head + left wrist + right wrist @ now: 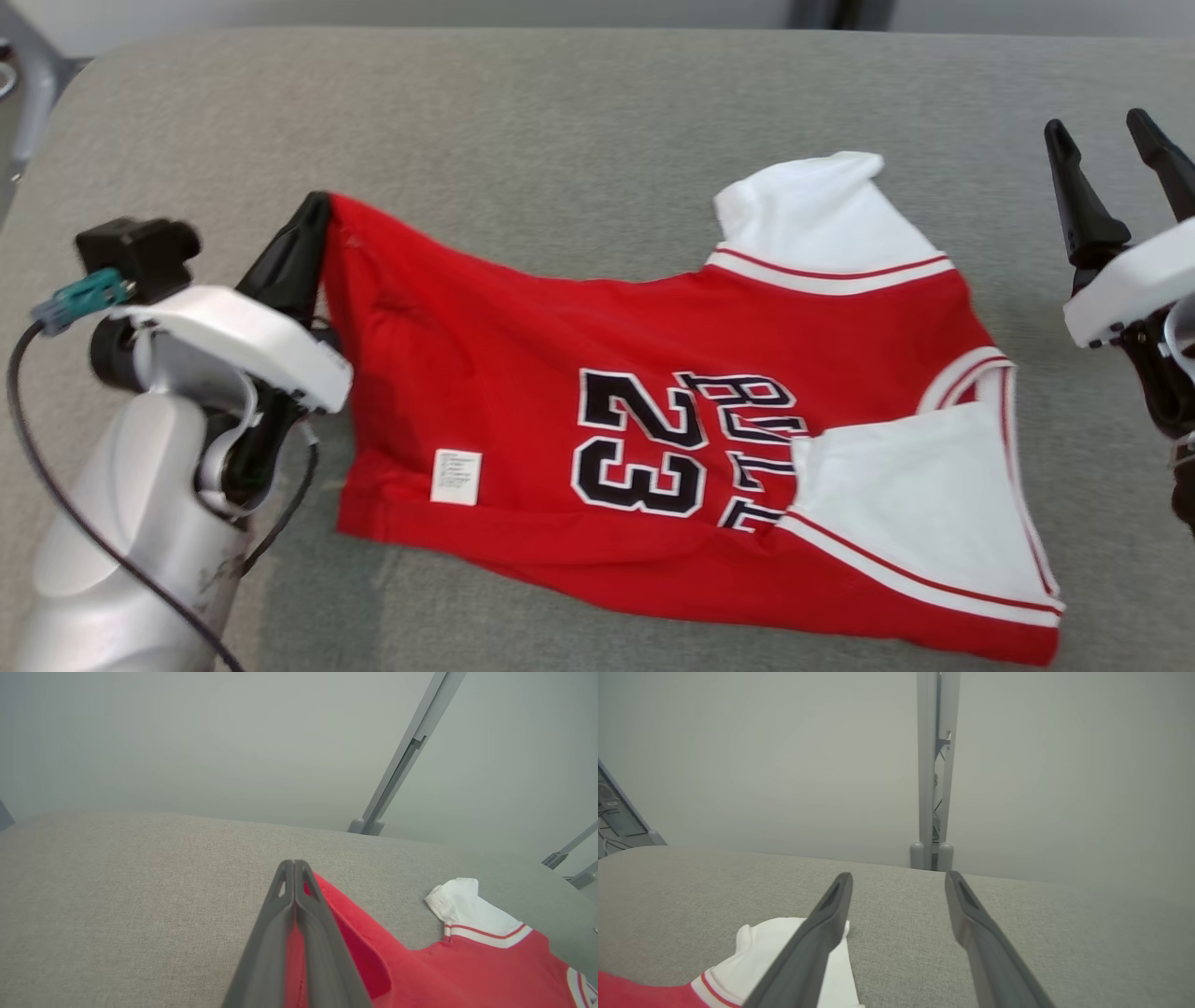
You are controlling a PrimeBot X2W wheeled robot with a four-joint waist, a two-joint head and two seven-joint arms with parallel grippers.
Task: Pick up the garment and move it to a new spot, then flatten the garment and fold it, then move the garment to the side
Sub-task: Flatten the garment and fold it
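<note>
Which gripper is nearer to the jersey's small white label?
Left. The left gripper pinches the jersey at its corner near the label; the right gripper stands open beyond its opposite end.

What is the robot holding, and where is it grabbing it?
The left gripper pinches the shirt by a corner of its bottom hem. The right gripper is open, holding nothing.
</note>
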